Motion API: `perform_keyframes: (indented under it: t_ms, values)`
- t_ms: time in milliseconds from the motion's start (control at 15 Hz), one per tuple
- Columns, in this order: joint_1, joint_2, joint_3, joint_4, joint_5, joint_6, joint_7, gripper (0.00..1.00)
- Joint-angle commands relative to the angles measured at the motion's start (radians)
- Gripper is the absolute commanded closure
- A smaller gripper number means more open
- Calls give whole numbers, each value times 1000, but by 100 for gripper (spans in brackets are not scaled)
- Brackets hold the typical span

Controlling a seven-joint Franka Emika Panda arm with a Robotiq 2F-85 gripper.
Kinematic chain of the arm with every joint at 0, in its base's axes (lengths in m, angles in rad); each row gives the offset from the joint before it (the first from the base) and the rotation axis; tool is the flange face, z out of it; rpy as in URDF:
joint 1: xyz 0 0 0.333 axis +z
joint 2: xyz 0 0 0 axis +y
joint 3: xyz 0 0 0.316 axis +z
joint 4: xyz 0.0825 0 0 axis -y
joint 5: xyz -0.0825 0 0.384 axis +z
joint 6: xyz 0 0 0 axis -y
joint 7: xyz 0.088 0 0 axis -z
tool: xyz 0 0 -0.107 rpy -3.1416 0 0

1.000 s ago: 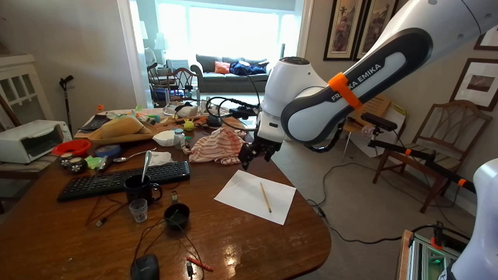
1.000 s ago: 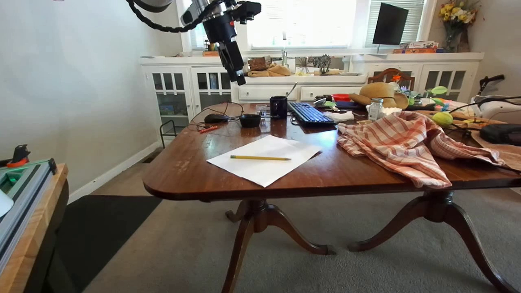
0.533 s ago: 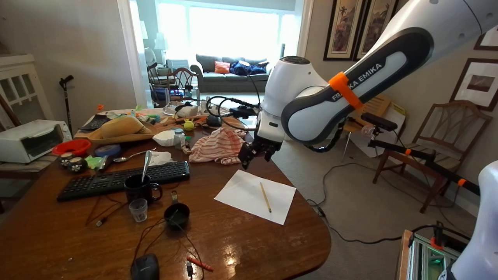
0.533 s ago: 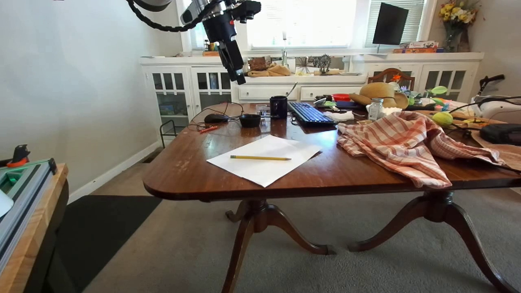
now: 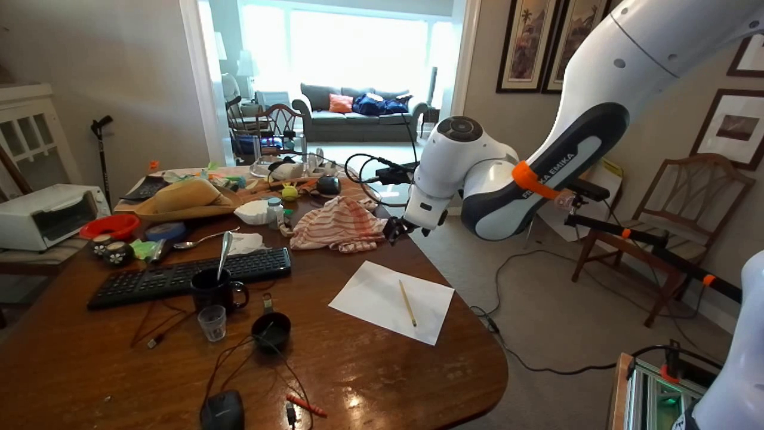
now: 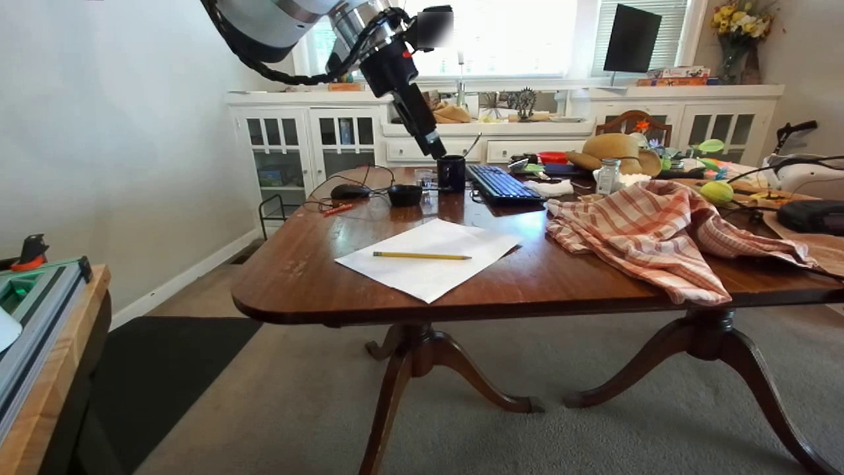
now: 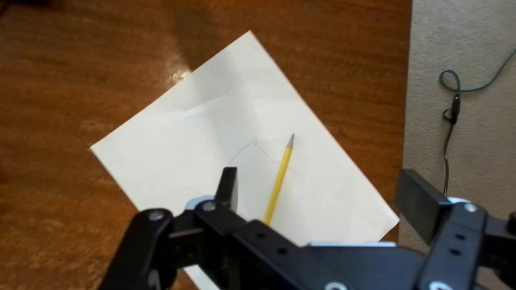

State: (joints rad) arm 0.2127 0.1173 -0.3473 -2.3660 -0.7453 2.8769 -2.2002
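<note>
My gripper [image 7: 322, 194] is open, its two black fingers wide apart with nothing between them. It hangs in the air above the table in both exterior views. Below it, in the wrist view, a yellow pencil [image 7: 278, 183] lies on a white sheet of paper [image 7: 173, 125]. Faint pencil lines [image 7: 243, 148] mark the sheet left of the pencil's tip; the pencil's other end is hidden behind the gripper. In an exterior view the gripper [image 5: 409, 230] appears near the edge of a red-striped cloth [image 5: 337, 224]. Another exterior view shows the pencil [image 6: 422, 256] flat, well below the gripper [image 6: 433, 146].
On the wooden table [image 5: 382, 382] stand a black mug [image 5: 210, 289] with a spoon, a clear cup [image 5: 212, 323] and a small black pan [image 5: 271, 334]. A keyboard [image 5: 149, 278], a mouse [image 5: 222, 411] with cable and a straw hat [image 5: 188, 197] lie around them. The table edge is close to the paper.
After staying almost still, the arm has moved within the last half second. The gripper has shifted right in both exterior views and sits lower in one of them. Pencil and paper have not moved.
</note>
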Motion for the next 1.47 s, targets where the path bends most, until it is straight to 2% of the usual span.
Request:
perform_keyframes:
  t_ms: [0, 200, 467, 533, 867, 933, 1000, 1200, 1400]
  values:
    - [123, 77, -182, 68, -242, 49, 267, 0]
    - [224, 116, -270, 67, -357, 31, 477, 0]
    - [328, 191, -296, 39, -469, 18, 750, 0]
    - [268, 141, -266, 36, -408, 30, 619, 0]
    - [271, 152, -265, 42, -412, 30, 638, 0]
    - [301, 170, -299, 71, -506, -4, 712, 0]
    - [292, 176, -290, 51, -491, 14, 707, 0]
    - [321, 204, -316, 54, -623, 14, 850, 0]
    - [325, 231, -306, 41, -685, 19, 948, 0]
